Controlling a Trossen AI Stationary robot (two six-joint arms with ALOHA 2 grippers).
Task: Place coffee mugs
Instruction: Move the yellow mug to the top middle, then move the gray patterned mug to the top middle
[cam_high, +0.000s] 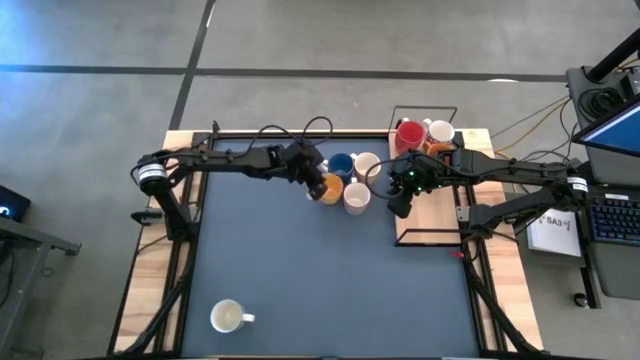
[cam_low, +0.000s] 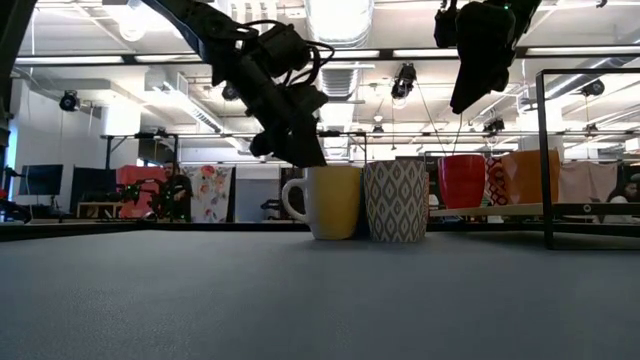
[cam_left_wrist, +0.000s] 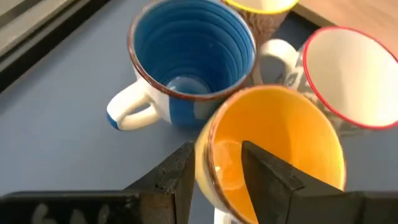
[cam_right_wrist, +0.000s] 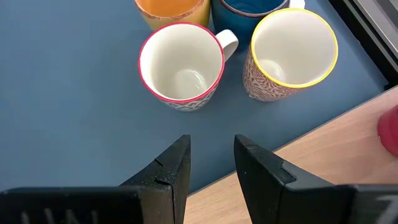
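The left gripper (cam_left_wrist: 214, 171) is straddling the orange mug's (cam_high: 330, 188) rim, fingers parted, releasing it at nine o'clock of the mug cluster (cam_high: 352, 180). The right gripper (cam_high: 400, 205) is hovering at three o'clock, fingers apart, empty.

- My left gripper (cam_left_wrist: 216, 171) straddles the rim of a round orange-lined ceramic mug (cam_left_wrist: 273, 143), one dark finger (cam_left_wrist: 171, 177) outside, one inside, jaws parted.
- Just beyond it stands a blue ceramic mug with a pale handle (cam_left_wrist: 186, 59).
- Beside both, a white mug with a red rim (cam_left_wrist: 354, 74).
- All stand on a blue-grey tabletop (cam_left_wrist: 56, 118).
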